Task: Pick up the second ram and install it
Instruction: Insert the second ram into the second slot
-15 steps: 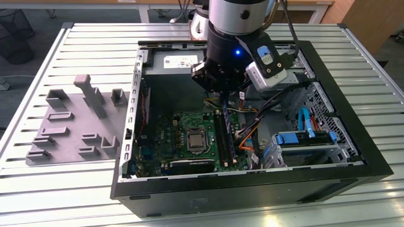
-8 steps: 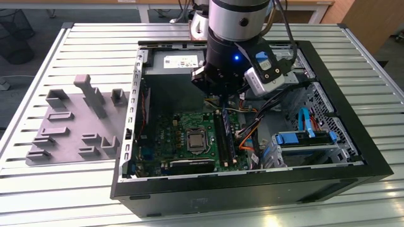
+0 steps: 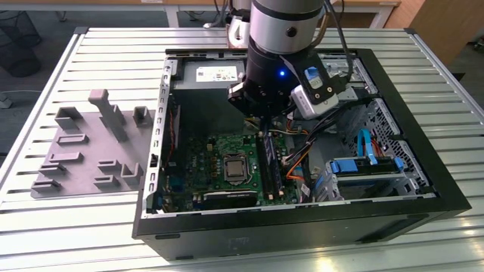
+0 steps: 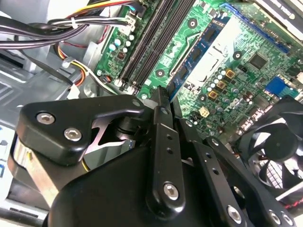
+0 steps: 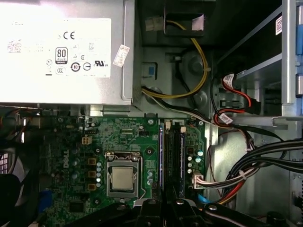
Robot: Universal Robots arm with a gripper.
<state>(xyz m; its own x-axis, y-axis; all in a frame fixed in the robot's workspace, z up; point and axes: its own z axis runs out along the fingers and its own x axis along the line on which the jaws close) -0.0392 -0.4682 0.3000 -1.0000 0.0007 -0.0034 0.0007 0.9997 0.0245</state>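
The end effector (image 4: 163, 101), fingers pressed together on the second ram (image 4: 176, 84), hangs inside the computer case (image 3: 423, 164), the stick's length in line with the slots (image 5: 173, 156) just beneath it.

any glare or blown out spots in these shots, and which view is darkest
First wrist view: the power supply label is washed out near white. Second wrist view: glare on the processor socket and pale metal at the case edge; the black hand takes up the foreground. Exterior view: evenly lit, with soft reflections on the slatted table; the computer case interior is the darkest area.
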